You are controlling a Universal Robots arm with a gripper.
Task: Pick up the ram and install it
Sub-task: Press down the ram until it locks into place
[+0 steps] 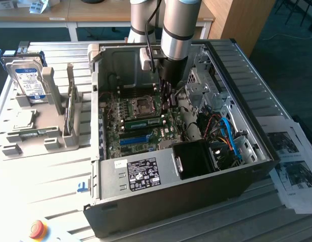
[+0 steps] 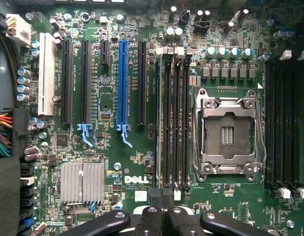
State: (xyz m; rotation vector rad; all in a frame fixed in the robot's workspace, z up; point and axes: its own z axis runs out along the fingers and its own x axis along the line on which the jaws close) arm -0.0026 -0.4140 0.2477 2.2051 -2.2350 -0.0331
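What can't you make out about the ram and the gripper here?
- Exterior view: whether the gripper touches the ram; its dark tip blends into shadow.
- Wrist view: whether the ram is fully seated; from above, the black slots look alike.
- Exterior view: the label text is too small to read.

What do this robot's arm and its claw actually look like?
The arm is made of thick, smooth silver-grey tubes with a pale blue band, ending in a black wrist. A small white box is fixed beside it, with a black cable running up. The gripper is black, with jointed bars and shiny round bolts.
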